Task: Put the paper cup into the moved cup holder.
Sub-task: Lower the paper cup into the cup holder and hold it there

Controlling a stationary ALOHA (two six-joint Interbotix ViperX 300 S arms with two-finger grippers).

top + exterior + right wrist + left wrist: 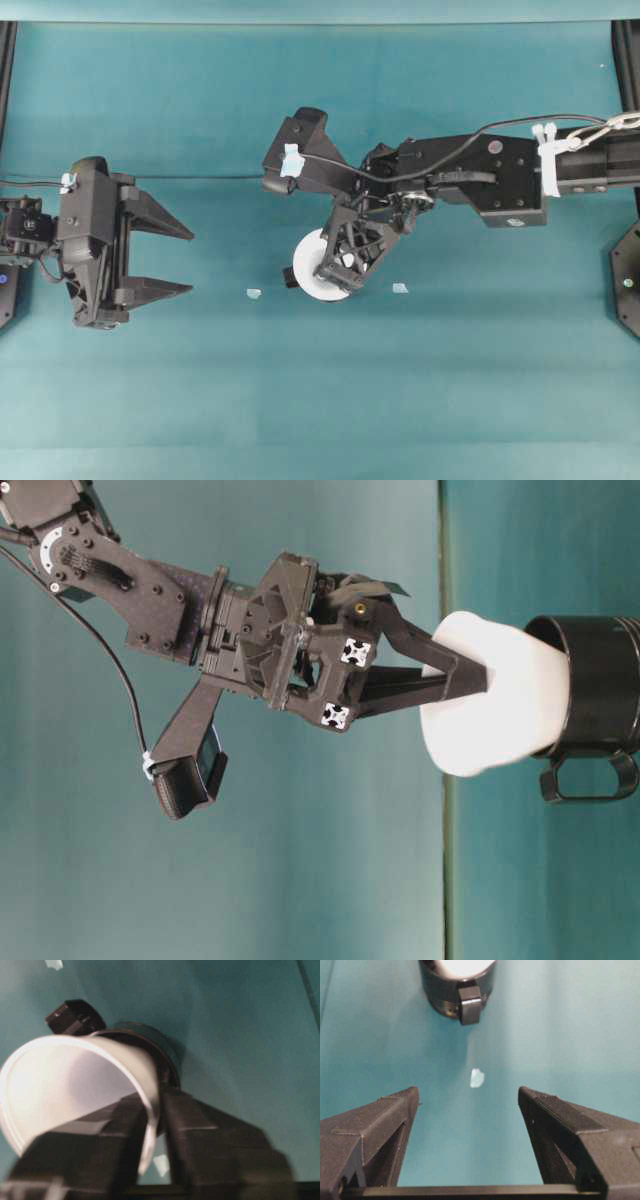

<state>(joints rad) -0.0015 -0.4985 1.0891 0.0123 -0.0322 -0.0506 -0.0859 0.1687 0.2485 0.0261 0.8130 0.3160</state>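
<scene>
1. The cup (495,695), thin white paper, sits nested in the glossy black holder (600,695) on the counter (450,400).
2. Right hand (152,1125): fingers straddle the cup's rim wall; whether they pinch it I cannot tell.
3. Light and crushable, so probably best taken gently at the rim.
4. Left hand (170,258) apart, empty.

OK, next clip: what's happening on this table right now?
The right gripper has one finger inside and one outside the rim of the white paper cup, whose base already sits in the black cup holder. The cup leans a little in the holder rather than sitting square. Whether the fingers are pinching the wall or have let go isn't clear. The left gripper is wide open and empty, off to the side.
</scene>
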